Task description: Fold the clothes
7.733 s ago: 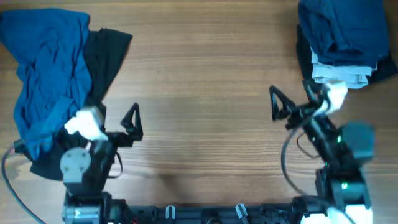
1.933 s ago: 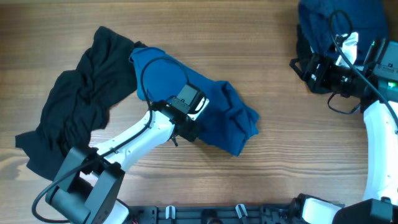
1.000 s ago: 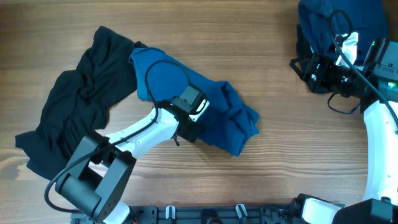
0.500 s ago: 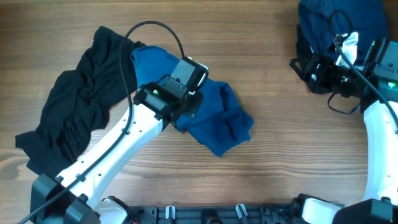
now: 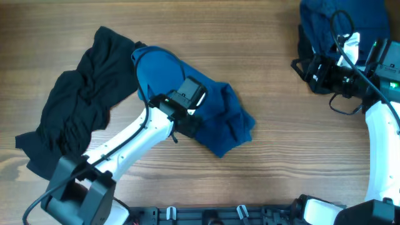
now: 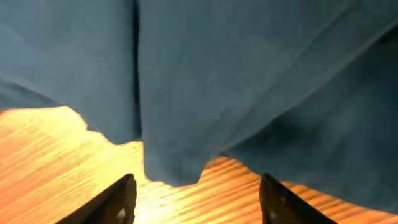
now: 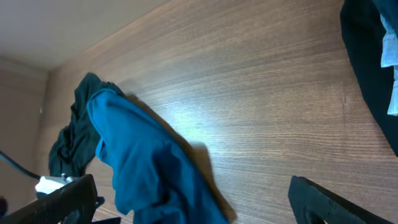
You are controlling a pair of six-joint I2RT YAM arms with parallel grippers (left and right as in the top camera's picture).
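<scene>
A royal-blue garment (image 5: pixel 215 119) lies crumpled mid-table, its upper left end overlapping a black garment (image 5: pixel 75 119) spread at the left. My left gripper (image 5: pixel 187 120) sits low over the blue cloth's near edge. In the left wrist view the blue cloth (image 6: pixel 249 81) fills the top, and the left gripper (image 6: pixel 199 202) is open with only bare wood between its fingertips (image 6: pixel 121 199). My right gripper (image 5: pixel 302 74) is open at the far right, beside a pile of clothes (image 5: pixel 337 25). From the right wrist view the blue garment (image 7: pixel 143 155) shows far off.
The pile at the back right corner is dark blue over black with a pale layer, partly under the right arm's cables. Bare wooden table (image 5: pixel 275 162) lies between the blue garment and the right arm. The black garment reaches toward the front left edge.
The left gripper was open and raised; it has come down and closed part way. The blue garment moved from the left side to mid-table. The right arm moved and came lower.
</scene>
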